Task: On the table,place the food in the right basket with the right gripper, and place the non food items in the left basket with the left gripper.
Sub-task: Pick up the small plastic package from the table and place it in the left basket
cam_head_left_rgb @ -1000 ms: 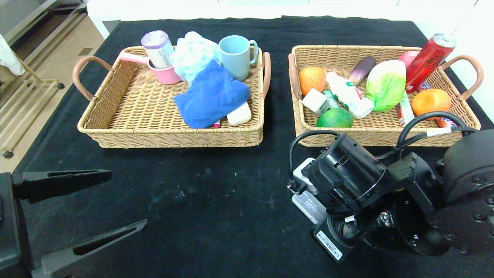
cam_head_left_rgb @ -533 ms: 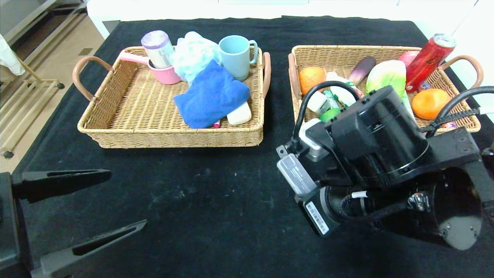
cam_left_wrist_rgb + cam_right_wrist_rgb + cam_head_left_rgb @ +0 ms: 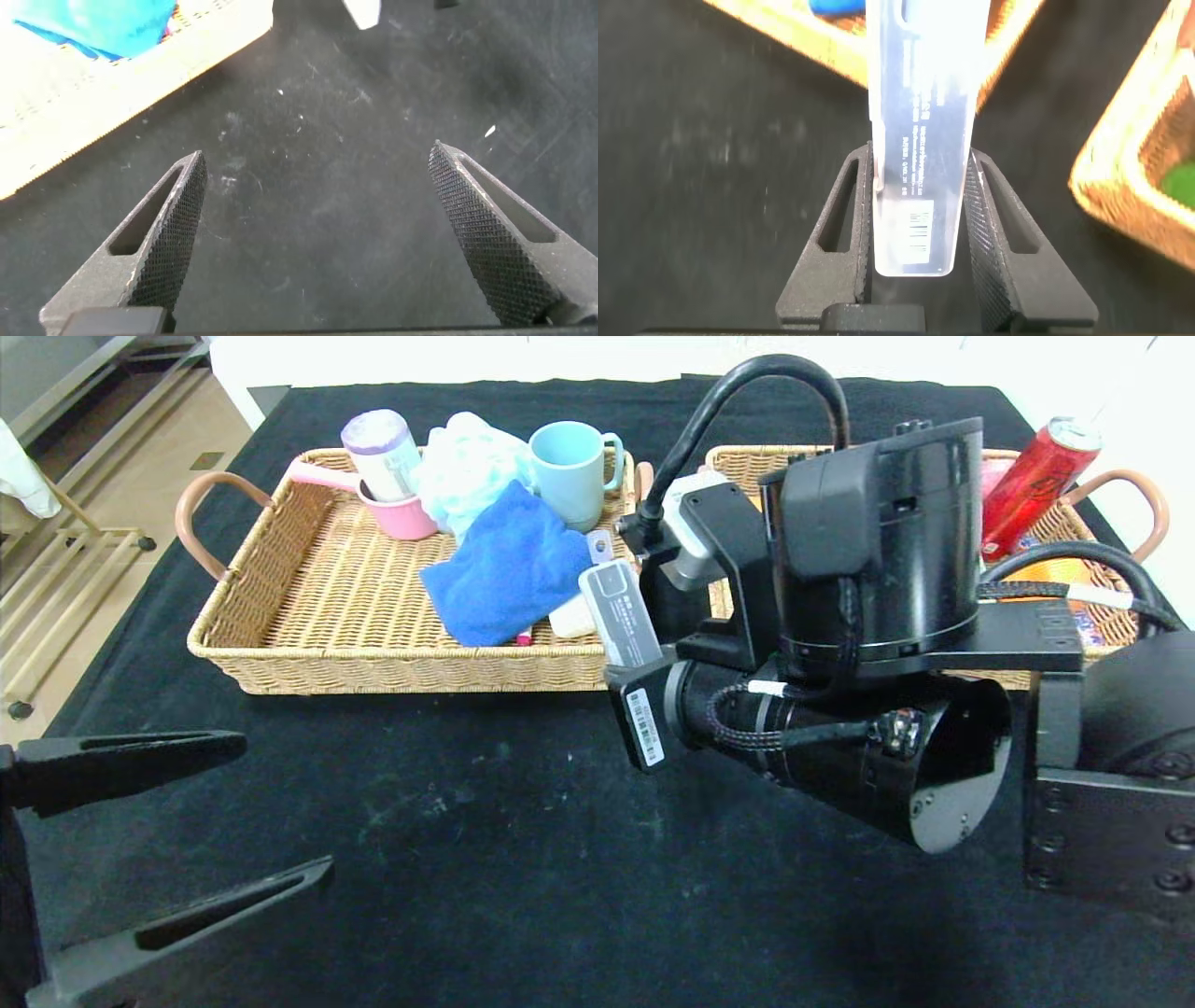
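My right gripper [image 3: 918, 154] is shut on the long clear plastic case [image 3: 920, 140], whose barcode label faces the wrist camera. In the head view the case [image 3: 624, 611] hangs in the air over the near right corner of the left basket [image 3: 280, 663]. The folded blue towel [image 3: 509, 569] lies in that basket. My raised right arm hides most of the right basket [image 3: 1055, 527] and the food in it; a green piece [image 3: 1181, 182] shows in the right wrist view. The left gripper [image 3: 285, 807] stands open and empty low over the black table [image 3: 467, 821] at the near left.
The left basket also holds a pink cup [image 3: 401, 513], a lilac roll [image 3: 381, 448], a pale blue puff [image 3: 467, 467], a light blue mug [image 3: 569, 471] and a white bar [image 3: 571, 616]. A red can [image 3: 1036, 476] and an orange [image 3: 1027, 567] show in the right basket.
My right arm has lifted and swung left and away from me with the clear case, from in front of the right basket to the left basket's near corner. The left gripper has barely moved.
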Robot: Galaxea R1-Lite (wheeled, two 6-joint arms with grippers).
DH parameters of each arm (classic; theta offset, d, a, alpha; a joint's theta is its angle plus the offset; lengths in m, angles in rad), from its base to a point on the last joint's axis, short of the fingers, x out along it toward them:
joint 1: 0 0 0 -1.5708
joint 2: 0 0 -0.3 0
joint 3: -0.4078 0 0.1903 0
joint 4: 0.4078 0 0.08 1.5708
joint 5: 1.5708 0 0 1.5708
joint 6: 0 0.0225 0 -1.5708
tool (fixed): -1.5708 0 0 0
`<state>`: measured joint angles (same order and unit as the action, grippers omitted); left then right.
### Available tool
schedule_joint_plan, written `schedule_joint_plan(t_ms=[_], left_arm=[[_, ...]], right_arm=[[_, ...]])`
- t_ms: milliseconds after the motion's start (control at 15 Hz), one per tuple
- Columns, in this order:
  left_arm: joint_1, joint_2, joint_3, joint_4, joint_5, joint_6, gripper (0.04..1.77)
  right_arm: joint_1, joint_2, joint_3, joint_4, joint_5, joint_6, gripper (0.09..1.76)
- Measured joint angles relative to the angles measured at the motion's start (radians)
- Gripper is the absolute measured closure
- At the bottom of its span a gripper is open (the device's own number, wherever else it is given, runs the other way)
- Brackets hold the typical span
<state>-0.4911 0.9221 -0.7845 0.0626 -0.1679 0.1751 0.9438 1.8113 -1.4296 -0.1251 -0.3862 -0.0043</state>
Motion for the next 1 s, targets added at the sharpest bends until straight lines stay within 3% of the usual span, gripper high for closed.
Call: schedule_joint_plan(t_ms=[733, 1000], left_arm=[[0.0, -0.01, 0.001, 0.0, -0.003, -0.001, 0.09], [0.001, -0.003, 0.005, 0.0, -0.003, -0.003, 0.09]], right_arm=[[-0.032, 0.166, -0.243, -0.134, -0.001, -0.05, 1.19], [-0.045, 0.213, -0.28, -0.193, 0.001, -0.113, 1.19]])
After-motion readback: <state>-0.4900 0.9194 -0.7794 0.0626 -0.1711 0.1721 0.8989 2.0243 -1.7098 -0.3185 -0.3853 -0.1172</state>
